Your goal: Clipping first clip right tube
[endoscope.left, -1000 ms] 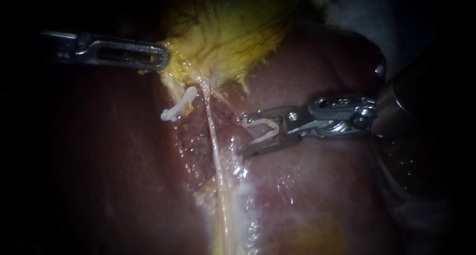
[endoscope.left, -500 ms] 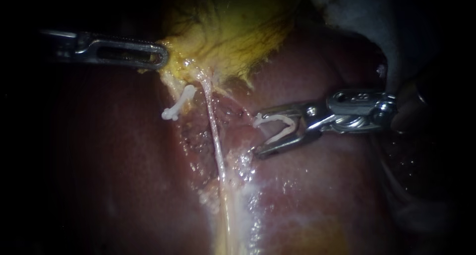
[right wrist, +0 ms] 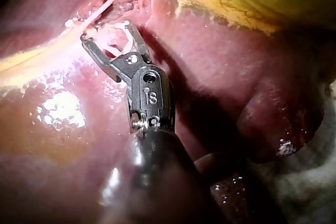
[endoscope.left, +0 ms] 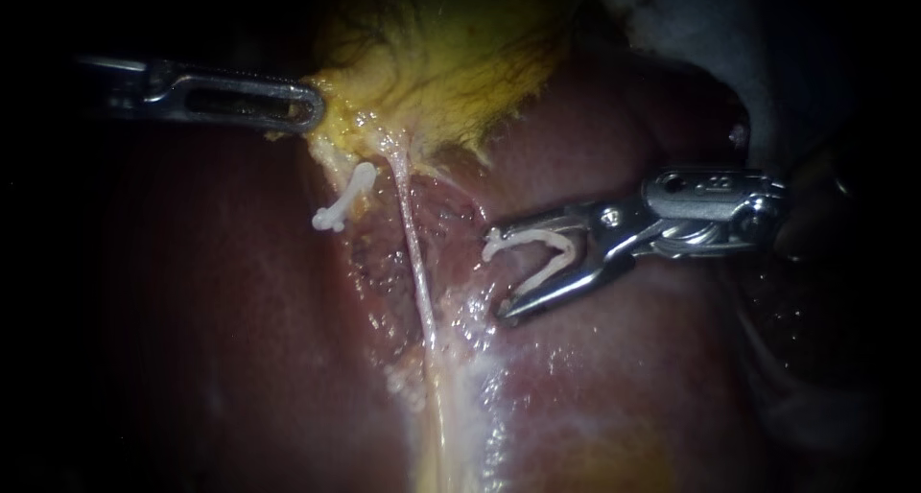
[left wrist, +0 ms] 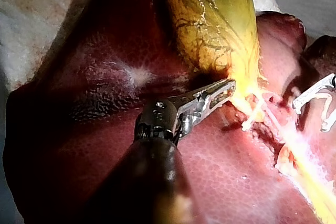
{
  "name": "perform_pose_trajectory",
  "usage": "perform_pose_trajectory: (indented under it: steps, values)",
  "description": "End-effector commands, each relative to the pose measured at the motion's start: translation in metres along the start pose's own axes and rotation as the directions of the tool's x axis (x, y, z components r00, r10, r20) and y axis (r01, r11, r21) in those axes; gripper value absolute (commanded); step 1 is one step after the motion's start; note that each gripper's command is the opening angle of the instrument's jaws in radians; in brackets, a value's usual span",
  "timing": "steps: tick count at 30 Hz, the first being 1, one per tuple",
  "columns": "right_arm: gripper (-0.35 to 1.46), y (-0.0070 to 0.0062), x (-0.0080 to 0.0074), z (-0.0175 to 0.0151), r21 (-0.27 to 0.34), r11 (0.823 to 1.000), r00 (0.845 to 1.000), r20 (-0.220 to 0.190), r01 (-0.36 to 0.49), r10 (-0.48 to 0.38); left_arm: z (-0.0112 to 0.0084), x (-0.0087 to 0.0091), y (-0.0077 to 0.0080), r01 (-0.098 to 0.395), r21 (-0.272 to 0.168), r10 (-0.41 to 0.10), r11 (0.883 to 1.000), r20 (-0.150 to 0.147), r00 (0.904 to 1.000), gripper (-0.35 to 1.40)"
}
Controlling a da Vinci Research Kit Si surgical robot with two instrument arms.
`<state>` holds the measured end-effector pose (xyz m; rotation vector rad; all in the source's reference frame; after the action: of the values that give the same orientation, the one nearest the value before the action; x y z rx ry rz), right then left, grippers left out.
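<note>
Nearest the endoscope, wet red-brown liver [endoscope.left: 595, 397], glistening, with a pale yellowish band running away up the middle. Narrowing out of that band, the right tube [endoscope.left: 413, 253]: a thin pale strand, taut and bare, leading up to the gallbladder's neck. Just beside it, the right instrument [endoscope.left: 495, 274], entering from the right edge, jaws spread wide in a V with both tips pointing toward the tube. Seated inside that V, the loaded clip [endoscope.left: 564, 247], white and open, one leg along each jaw, gripped from both sides. Clip mouth facing the tube but short of it, a strip of liver between tips and strand in the endoscope view, the tube wholly outside the clip. In the right wrist view, the same spread jaws with the white clip between them, the tube lying just ahead of the tips. Left of the tube and slightly farther up, a closed clip [endoscope.left: 345, 198], white, slanted, sitting on pale tissue below the neck, apart from both instruments. Farther again, the left instrument [endoscope.left: 315, 109], coming in level from the left, slotted jaws drawn together on the yellow edge of the gallbladder [endoscope.left: 451, 61]. In the left wrist view, only a thin slit between those jaws, tips pinching the yellow tissue at the neck. Farthest, the gallbladder body, yellow-green and veined, lying against the liver, with pale cloth [left wrist: 26, 30] beyond.
</note>
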<state>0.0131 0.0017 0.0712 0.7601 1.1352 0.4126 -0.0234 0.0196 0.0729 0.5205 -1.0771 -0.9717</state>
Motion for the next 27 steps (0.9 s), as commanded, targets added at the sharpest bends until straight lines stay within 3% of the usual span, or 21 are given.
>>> perform_pose_trajectory:
  steps: [1,10,20,23,27]
  values:
    - [0.6,0.0001,-0.0002,0.0004,0.003,1.0,1.0,0.0,-0.011,0.011,0.0,0.0,0.0,0.0,0.0,0.0,1.0,0.0,1.0,-0.35]
    - [0.6,0.0008,-0.0024,0.0033,0.05,0.995,0.997,-0.001,-0.08,0.08,0.0,0.0,0.0,0.0,0.0,0.0,1.0,0.0,1.0,-0.35]
    - [0.6,0.0033,-0.006,0.0052,0.052,0.988,0.99,0.004,-0.142,0.142,0.0001,0.0,0.0,0.0,0.0,0.0,1.0,0.0,1.0,-0.35]
    - [0.6,0.0037,-0.0067,0.0061,0.068,0.981,0.983,-0.025,-0.182,0.184,0.0001,0.0,0.0,0.0,0.0,0.0,1.0,0.0,1.0,-0.35]
    - [0.6,0.0035,-0.0069,0.0073,0.122,0.965,0.965,-0.092,-0.234,0.245,0.0001,0.0,0.0,0.0,0.0,0.0,1.0,0.0,1.0,-0.35]
